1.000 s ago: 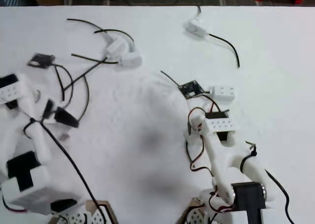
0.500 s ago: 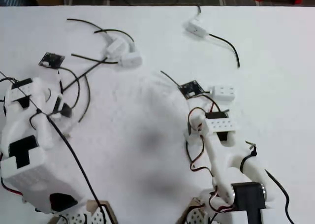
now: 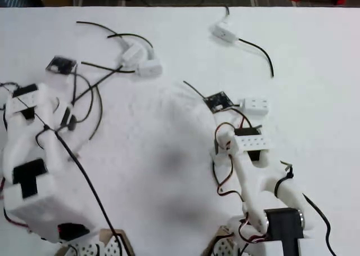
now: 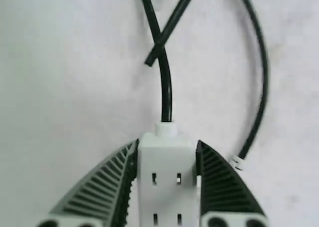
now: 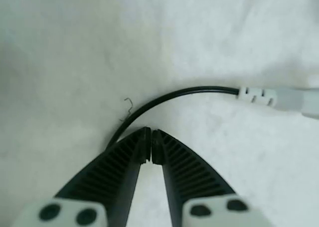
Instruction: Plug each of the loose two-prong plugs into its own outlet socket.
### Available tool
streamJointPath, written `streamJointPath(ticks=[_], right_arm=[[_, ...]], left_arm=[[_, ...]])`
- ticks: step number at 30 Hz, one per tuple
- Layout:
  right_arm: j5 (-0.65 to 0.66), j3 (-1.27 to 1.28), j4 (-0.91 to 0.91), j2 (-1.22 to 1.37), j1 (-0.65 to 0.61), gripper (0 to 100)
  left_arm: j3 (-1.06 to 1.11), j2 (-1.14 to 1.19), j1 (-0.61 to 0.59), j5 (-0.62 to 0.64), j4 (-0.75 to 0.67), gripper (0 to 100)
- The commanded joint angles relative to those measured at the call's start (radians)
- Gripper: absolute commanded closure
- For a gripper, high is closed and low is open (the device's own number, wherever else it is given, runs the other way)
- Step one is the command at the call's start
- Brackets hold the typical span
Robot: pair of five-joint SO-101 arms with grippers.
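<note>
The white table lay littered with loose wires. Near its left edge, the left gripper was clamped on a white socket, long axis in line with the fingers, its cord end pointing away from the arm. The right gripper was closed on nothing, tips just beside a black lead running to a white plug.

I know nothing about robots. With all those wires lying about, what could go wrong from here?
The left tool clamps a white socket whose cord runs into crossed black cords; moving it may drag that tangle along. The right tool is shut with a black cord lying just past its tip, so it might nudge the cord aside rather than pick it up.
</note>
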Motion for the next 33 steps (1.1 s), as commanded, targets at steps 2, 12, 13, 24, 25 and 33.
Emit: streamJointPath(ticks=[2, 12, 13, 24, 25, 33], right_arm=[[-0.005, 0.003, -0.015, -0.033, -0.012, 97.7], [-0.006, 0.005, -0.01, -0.033, -0.005, 97.7], [-0.006, 0.005, -0.008, -0.033, -0.005, 97.7], [-0.006, 0.017, -0.015, -0.041, -0.008, 97.7], [-0.006, 0.017, -0.015, -0.041, -0.008, 97.7], [-0.005, 0.017, -0.015, -0.041, -0.01, 97.7]], left_arm=[[-0.087, -0.294, 0.196, 0.121, 0.21, 98], [0.034, -0.377, 0.69, 0.434, 0.16, 97], [0.061, -0.332, 0.71, 0.436, 0.123, 97], [0.101, 0.077, 0.816, 0.431, -0.109, 93], [0.092, 0.077, 0.812, 0.431, -0.103, 90], [0.038, 0.068, 0.727, 0.433, 0.026, 68]])
